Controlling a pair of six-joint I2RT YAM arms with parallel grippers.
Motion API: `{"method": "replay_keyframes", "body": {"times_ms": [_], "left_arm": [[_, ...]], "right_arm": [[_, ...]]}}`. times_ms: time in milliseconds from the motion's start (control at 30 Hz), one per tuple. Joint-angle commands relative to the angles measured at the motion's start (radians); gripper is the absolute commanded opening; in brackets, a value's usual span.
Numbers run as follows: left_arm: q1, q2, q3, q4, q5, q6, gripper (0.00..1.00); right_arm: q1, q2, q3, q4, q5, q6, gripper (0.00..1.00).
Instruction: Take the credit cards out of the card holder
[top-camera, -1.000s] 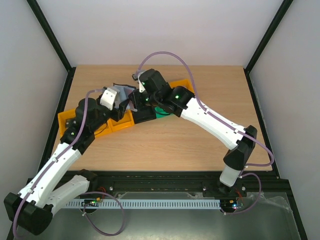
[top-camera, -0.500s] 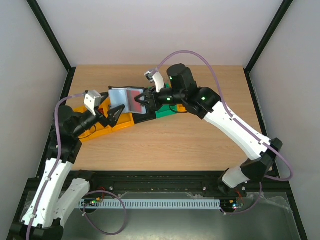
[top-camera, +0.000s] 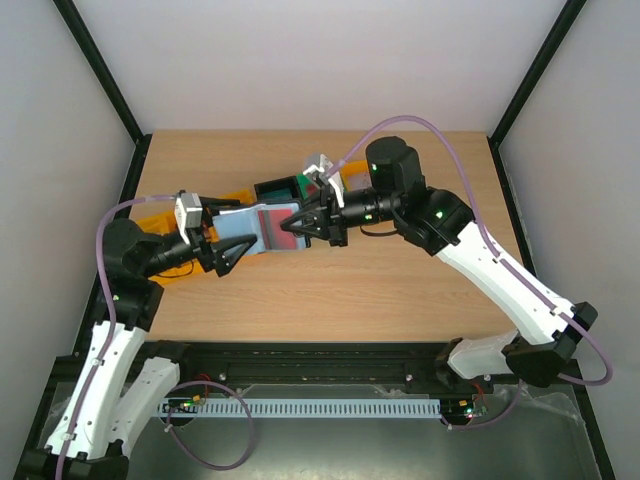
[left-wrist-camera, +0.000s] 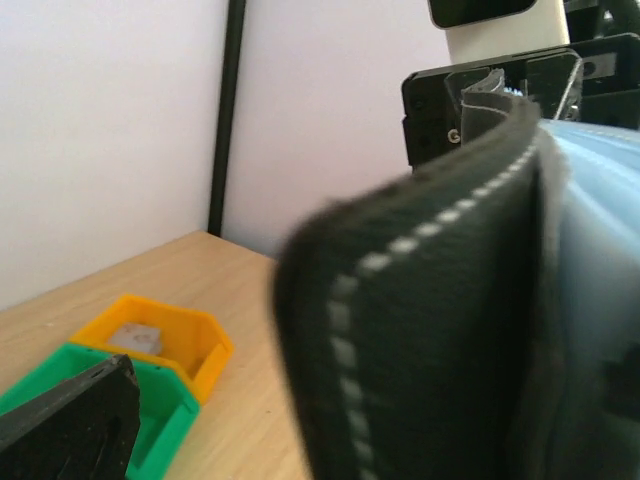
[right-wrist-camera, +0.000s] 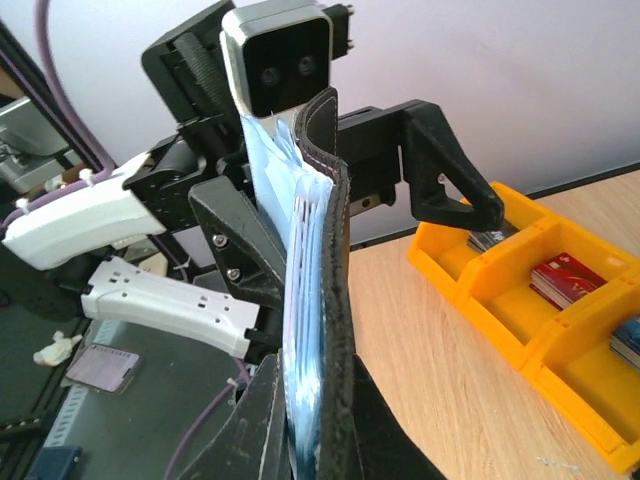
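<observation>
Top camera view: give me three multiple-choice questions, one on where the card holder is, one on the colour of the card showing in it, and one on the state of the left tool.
1. Where is the black folding card holder?
A. Inside a green bin
B. Gripped at one edge by the right tool, between the two arms
C. Lying flat by the arm bases

2. What colour is the thin plastic card showing in it?
A. Red
B. Yellow
C. Purple

3. How is the left tool?
A. Shut on a bin wall
B. Shut on the card
C. Open

Answers: 1 B, the right tool's fingers pinch the holder's right edge. 2 A, a red strip shows in the opened holder. 3 C, its fingers stand apart on either side of the holder.
</observation>
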Motion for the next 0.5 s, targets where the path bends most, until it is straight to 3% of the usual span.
{"method": "replay_keyframes", "body": {"times_ms": [0,33,133,267,400,467], "left_arm": [[-0.017,0.007,-0.039,0.122,0.098,-0.079,0.99],[-0.027,0.011,-0.038,0.123,0.095,-0.073,0.98],[-0.05,0.016,-0.034,0.145,0.108,-0.074,0.72],[-0.07,0.017,-0.034,0.156,0.123,-0.072,0.05],[-0.071,0.004,-0.031,0.135,0.114,-0.05,0.02],[-0.07,-0.005,-0.033,0.13,0.101,-0.041,0.02]], "right_arm": [[-0.003,-0.048,-0.064,0.147,-0.104,0.037,0.02],[-0.002,-0.051,-0.076,0.168,-0.104,0.05,0.02],[-0.003,-0.057,-0.105,0.219,-0.102,0.085,0.04],[-0.002,-0.063,-0.119,0.233,-0.082,0.092,0.11],[-0.01,-0.092,-0.144,0.198,0.002,0.019,0.34],[-0.022,-0.111,-0.162,0.189,0.034,-0.004,0.4]]}}
